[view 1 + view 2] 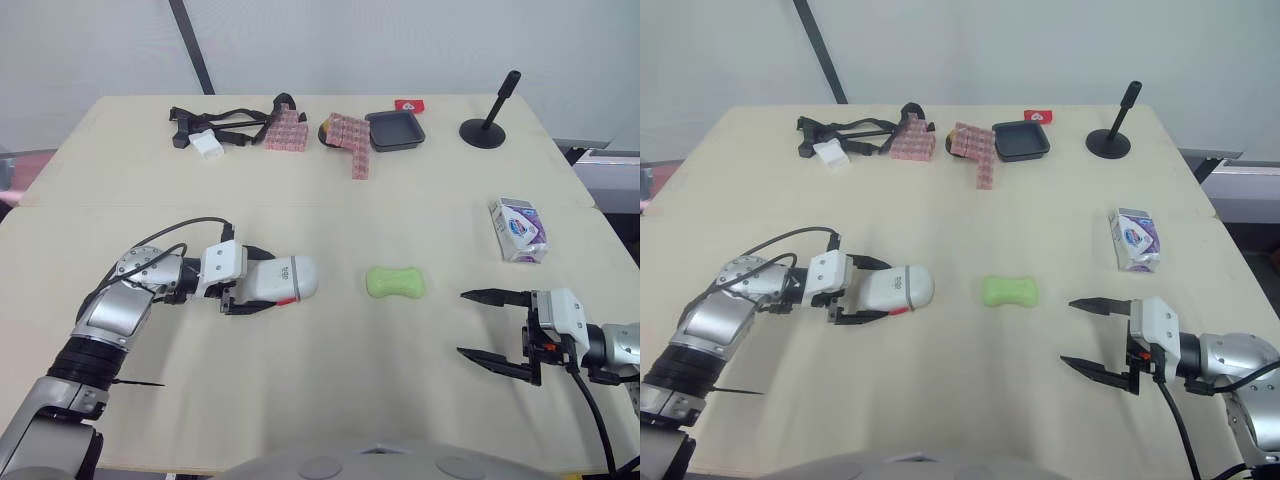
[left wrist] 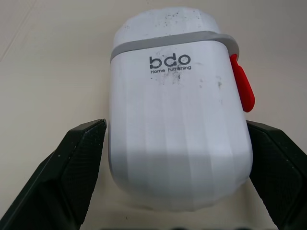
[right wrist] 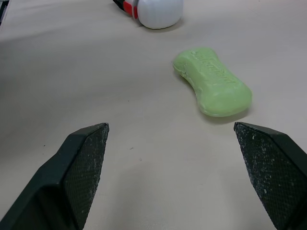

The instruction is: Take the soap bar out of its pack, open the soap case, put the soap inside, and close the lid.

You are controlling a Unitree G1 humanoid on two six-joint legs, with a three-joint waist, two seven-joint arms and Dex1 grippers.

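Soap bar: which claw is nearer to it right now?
Right. The right claw, open, sits close to the right of the soap bar; the left claw grips the soap case farther off on its left.

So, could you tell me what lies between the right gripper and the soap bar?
Nothing: bare table between the right gripper and soap bar, clearest in right wrist view.

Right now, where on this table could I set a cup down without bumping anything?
The wide band of table between the far row and the soap is bare except for the soap box on the right. So is the near strip between the left gripper, holding the case, and the right gripper. The far edge is crowded: straps, pink blocks, tray, stand.
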